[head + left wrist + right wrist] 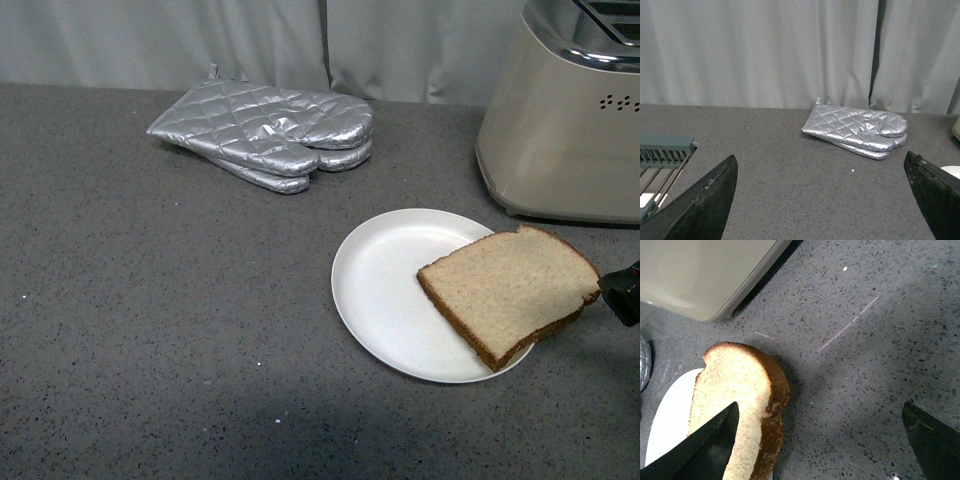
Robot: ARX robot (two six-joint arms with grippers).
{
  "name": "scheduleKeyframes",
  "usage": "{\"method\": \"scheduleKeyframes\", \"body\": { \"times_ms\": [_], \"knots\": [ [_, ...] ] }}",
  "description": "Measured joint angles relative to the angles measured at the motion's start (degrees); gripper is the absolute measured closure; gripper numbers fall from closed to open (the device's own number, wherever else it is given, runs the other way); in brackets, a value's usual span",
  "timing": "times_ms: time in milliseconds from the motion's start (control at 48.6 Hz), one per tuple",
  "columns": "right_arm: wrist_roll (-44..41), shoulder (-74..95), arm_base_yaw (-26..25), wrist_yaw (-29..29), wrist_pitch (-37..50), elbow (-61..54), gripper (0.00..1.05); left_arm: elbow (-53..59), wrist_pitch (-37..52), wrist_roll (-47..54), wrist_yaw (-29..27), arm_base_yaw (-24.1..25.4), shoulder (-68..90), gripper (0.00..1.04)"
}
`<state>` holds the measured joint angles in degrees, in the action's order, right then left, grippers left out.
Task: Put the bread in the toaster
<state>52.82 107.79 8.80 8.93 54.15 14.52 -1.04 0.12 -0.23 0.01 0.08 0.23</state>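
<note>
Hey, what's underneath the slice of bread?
The white plate lies under most of the bread; its domed end overhangs the grey counter. The plate surface beneath it is covered.

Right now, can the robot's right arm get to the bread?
Probably yes. The right pincer is open right at the bread, whose crust edge hangs off the plate toward it. Nothing stands in between.

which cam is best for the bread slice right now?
Front view: the whole bread shows, on the right side of the plate and overhanging its rim. The right wrist view shows only its domed end and crust, the rest hidden behind a finger of the right pincer or out of frame. The left wrist view shows none of it.
</note>
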Motion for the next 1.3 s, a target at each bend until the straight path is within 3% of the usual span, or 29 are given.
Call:
{"method": "scheduleKeyframes", "body": {
  "times_ms": [1297],
  "knots": [
    [3.15,9.05,4.11,2.6,-5.11,13.07,0.09,0.0,0.0,0.0,0.0,0.0,0.0,0.07]
  ]
}}
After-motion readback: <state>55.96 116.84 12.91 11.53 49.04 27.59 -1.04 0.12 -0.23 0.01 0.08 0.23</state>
